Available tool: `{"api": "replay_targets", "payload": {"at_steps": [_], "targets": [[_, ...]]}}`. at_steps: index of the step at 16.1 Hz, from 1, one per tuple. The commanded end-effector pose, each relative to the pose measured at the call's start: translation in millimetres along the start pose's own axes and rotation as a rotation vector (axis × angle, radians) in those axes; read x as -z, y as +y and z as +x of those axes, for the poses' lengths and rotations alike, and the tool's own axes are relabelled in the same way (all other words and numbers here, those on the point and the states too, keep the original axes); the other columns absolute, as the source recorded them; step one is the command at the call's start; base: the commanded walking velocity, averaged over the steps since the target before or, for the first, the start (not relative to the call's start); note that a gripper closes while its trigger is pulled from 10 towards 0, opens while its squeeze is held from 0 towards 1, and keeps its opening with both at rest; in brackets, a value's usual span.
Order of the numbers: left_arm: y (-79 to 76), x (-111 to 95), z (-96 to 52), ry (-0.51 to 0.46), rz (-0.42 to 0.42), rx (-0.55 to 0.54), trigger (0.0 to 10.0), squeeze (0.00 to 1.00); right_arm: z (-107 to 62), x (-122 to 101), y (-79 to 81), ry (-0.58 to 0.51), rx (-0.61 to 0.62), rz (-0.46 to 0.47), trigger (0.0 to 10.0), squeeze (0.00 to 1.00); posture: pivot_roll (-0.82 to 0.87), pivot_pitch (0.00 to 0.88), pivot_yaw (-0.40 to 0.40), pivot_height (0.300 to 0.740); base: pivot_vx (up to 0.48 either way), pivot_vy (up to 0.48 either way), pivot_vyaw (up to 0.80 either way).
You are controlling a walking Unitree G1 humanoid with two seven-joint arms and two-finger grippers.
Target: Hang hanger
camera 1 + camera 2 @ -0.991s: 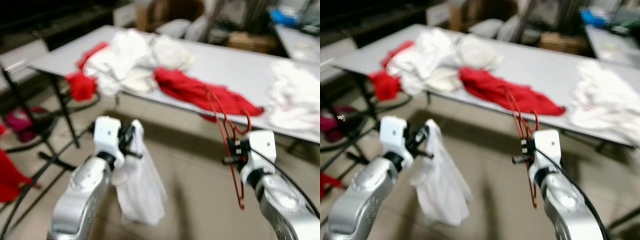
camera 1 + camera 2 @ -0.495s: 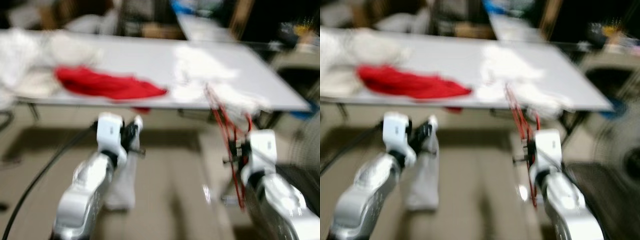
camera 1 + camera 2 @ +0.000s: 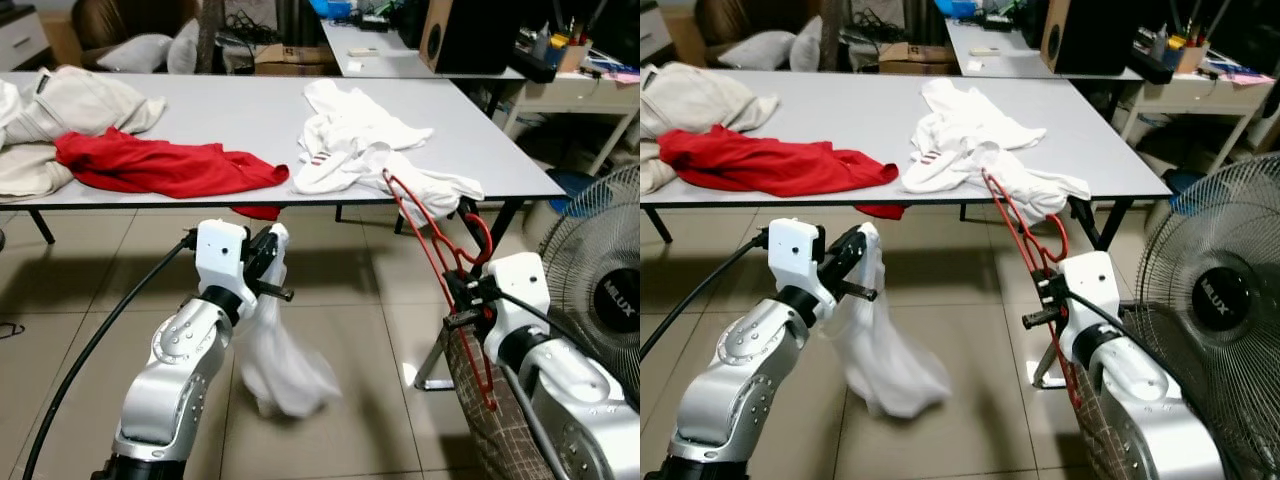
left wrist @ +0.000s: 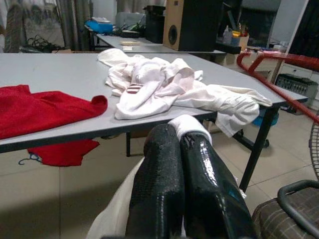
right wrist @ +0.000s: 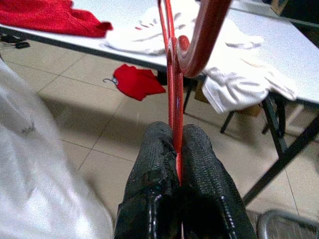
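Since a second ago your head camera has swung toward the robot's right: the table's near right corner, the white clothes pile and a standing fan have come into frame, and the blur has cleared, while both arms hold the same pose with the same loads. Your right tool is clamped tight, fingers pressed together on the thin stem of the red hanger, which stands upright above it with its hook curling at the top beside the table's edge; gripping low on the stem likely keeps the hook free to catch a rail. Your left tool is likewise closed, pinching a fold of the white garment, whose bulk hangs loose below toward the floor, clear of the hanger. Carrying them apart, one in each tool, probably keeps cloth from tangling with wire. Further out, the red shirt lies on the table, a red scrap lies on the floor beneath it, and the standing fan sits by your right arm.
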State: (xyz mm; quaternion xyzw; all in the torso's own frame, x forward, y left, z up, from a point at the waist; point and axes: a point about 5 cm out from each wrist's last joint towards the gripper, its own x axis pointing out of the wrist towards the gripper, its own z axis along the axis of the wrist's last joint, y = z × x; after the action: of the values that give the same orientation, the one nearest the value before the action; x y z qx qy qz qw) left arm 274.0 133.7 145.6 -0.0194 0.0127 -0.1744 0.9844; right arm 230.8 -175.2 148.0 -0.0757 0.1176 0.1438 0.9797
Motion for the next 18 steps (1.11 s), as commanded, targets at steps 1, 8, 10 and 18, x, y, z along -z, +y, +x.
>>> {"api": "replay_targets", "payload": {"at_steps": [1,8,10,18], "targets": [[0.0,-11.7,7.6,-0.042,0.023,0.020,10.0,0.00,0.9,-7.7,-2.7,-0.031,-0.021,-0.033,10.0,0.00,0.00,0.000,-0.030,0.740,0.394,0.000,-0.57],[3.8,-19.4,13.2,-0.068,0.034,0.030,10.0,0.00,0.1,-8.8,-3.1,-0.041,-0.055,-0.047,10.0,0.00,0.01,0.000,-0.030,0.740,0.393,0.000,-0.78],[5.3,-31.8,20.5,-0.098,0.053,0.043,10.0,0.00,-7.7,-15.8,3.5,-0.074,-0.202,-0.109,10.0,0.00,0.01,0.000,-0.024,0.740,0.390,0.000,0.00],[26.3,-82.8,61.4,-0.195,0.123,0.051,10.0,0.00,-60.1,-38.7,-21.0,-0.010,-0.571,-0.274,10.0,0.00,0.00,0.000,0.006,0.740,0.392,0.000,0.00]]}}
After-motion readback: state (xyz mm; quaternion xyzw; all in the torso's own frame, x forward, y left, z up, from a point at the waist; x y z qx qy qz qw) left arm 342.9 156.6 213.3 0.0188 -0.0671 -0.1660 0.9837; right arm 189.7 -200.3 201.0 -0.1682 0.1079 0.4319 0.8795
